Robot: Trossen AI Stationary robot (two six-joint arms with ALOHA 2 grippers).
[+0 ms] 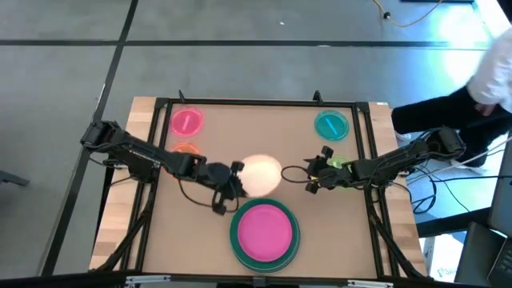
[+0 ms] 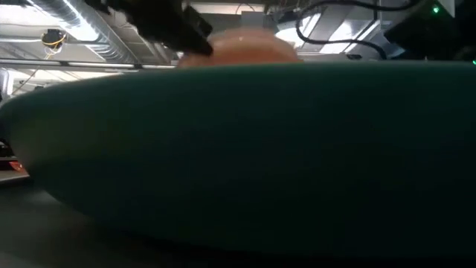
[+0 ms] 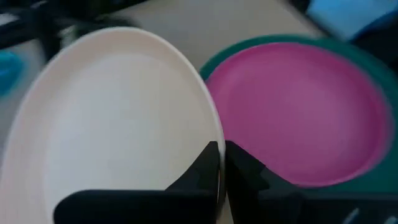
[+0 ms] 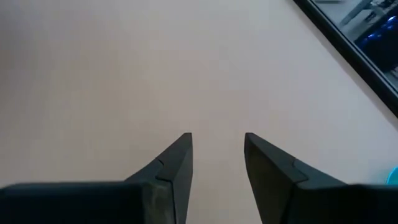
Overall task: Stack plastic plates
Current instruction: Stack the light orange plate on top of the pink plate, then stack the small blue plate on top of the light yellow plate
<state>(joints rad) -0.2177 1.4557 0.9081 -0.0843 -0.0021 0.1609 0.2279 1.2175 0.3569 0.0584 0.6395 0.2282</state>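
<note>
Cream plastic shows pinched at its rim in the left tool (image 3: 221, 163), whose fingers are closed tight on the edge of the cream plate (image 1: 260, 174), held mid-worktop just beyond the pink plate (image 1: 265, 230). That pink plate sits nested in a teal plate (image 1: 234, 234) near the worktop's (image 1: 240, 132) front edge.

The right tool (image 4: 217, 155) hangs over bare surface to the right of centre, fingers parted a little and holding nothing.

The main risk, I judge, is the thin edge grip: the cream plate could pivot or slip out, or land off-centre and skid across the pink one.

A small pink plate (image 1: 186, 122) and a small blue plate (image 1: 330, 125) lie at the far corners, an orange one (image 1: 185, 148) and a green one (image 1: 336, 164) by the arms. Between the cream plate and the stack the way looks open.
</note>
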